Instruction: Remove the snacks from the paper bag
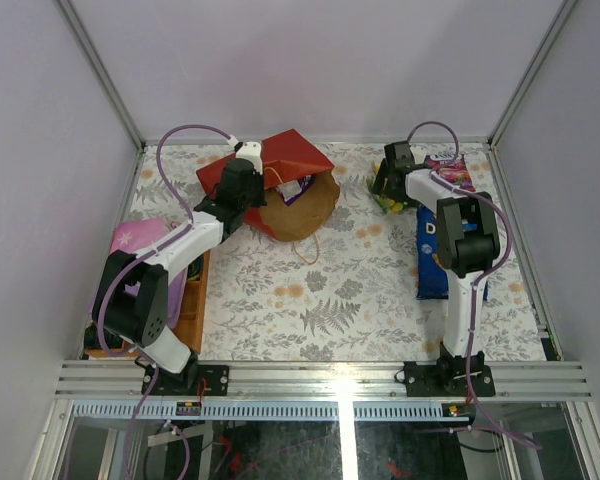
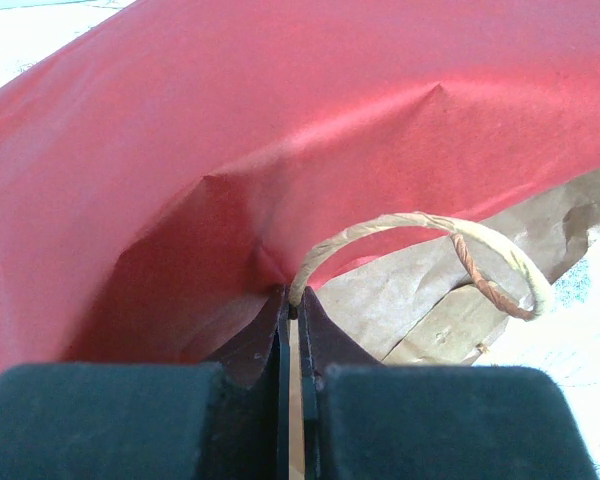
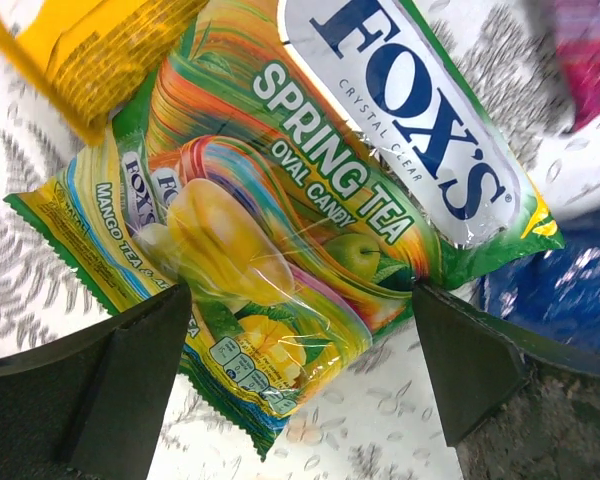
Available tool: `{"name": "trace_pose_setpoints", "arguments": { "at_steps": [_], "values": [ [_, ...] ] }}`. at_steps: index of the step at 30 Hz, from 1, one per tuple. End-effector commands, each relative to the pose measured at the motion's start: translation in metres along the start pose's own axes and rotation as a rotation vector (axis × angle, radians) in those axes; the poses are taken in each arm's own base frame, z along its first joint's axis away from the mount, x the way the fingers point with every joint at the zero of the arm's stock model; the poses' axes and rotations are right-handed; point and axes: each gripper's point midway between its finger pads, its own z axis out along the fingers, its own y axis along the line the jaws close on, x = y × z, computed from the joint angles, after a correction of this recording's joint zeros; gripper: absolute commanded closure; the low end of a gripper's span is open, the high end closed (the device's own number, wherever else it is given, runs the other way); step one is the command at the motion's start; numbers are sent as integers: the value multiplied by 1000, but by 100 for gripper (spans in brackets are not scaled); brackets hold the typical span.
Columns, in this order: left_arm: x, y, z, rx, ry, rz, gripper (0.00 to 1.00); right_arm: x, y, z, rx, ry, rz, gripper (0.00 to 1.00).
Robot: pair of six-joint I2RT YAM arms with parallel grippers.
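The paper bag (image 1: 285, 160) lies on its side at the back of the table, red outside, its brown mouth (image 1: 302, 212) facing the front. A purple snack packet (image 1: 295, 187) shows inside the mouth. My left gripper (image 1: 255, 198) is shut on the bag's rim, where the tan cord handle (image 2: 420, 225) meets the red paper bag (image 2: 280, 130). My right gripper (image 3: 298, 312) stands open just above a green-yellow Fox's candy packet (image 3: 310, 190), which lies on the table between the fingers. In the top view that right gripper (image 1: 383, 188) is at the back right.
A blue Doritos bag (image 1: 432, 258) lies lengthwise on the right, with a pink-purple packet (image 1: 450, 170) behind it. An orange-yellow packet (image 3: 100, 50) overlaps the candy packet's corner. A pink item with stars (image 1: 135, 238) and a brown tray (image 1: 195, 300) sit at the left.
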Motion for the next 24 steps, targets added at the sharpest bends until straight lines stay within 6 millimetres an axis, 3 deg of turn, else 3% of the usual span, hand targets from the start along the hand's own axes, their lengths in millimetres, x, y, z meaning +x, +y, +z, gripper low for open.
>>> {"name": "trace_pose_setpoints", "arguments": {
  "at_steps": [1, 6, 8, 11, 14, 17, 21, 24],
  "values": [
    [-2, 13, -1, -49, 13, 19, 100, -32, -2, 2, 11, -43, -17, 1],
    [-2, 13, -2, -50, 15, 22, 100, -73, -2, 9, -22, -109, -12, 1],
    [-1, 15, -3, -55, 16, 25, 100, -92, -5, -6, -38, -170, -3, 1],
    [1, 17, -2, -67, 16, 27, 100, -109, -8, -56, -110, -263, 43, 1],
    [3, 20, 1, -75, 25, 22, 100, -93, -27, -102, -148, -293, 101, 1],
    [3, 20, 4, -76, 28, 10, 100, -56, -52, -126, -126, -246, 185, 1],
    [5, 19, 5, -72, 32, 5, 100, 19, -83, -127, -52, -89, 253, 1],
    [5, 18, 4, -65, 32, 2, 100, 44, -114, -138, 63, -68, 300, 1]
  ]
}}
